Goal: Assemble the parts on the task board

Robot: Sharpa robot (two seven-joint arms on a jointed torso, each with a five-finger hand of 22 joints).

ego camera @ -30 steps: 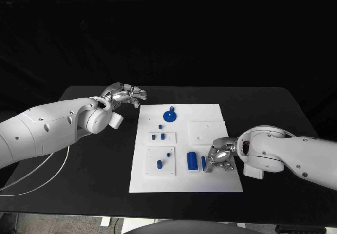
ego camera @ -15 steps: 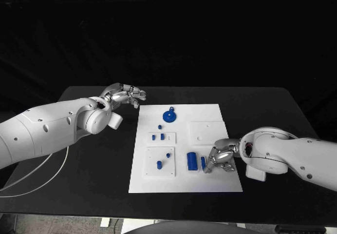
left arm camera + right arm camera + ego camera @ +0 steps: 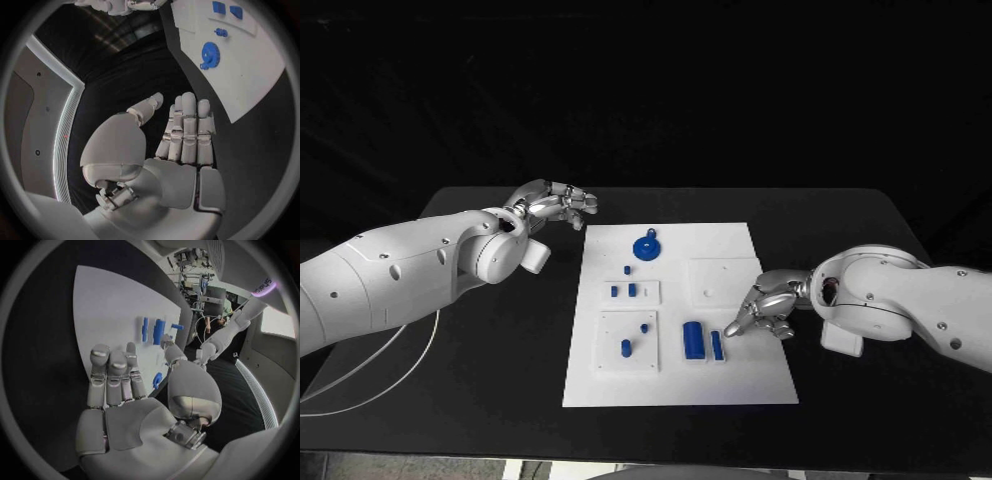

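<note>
Parts lie on task board

The task board looks like matt white plastic, the parts smooth blue plastic, the fingers shiny metal, the surface matt black.

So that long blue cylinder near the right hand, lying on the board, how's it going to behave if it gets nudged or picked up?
The blue cylinder lies on its side in a holder on the white task board, so a sideways nudge would probably not roll it. It looks like rigid plastic, likely stiff and light. Its smooth round surface may slip in the right hand, whose fingers are open beside it.
</note>
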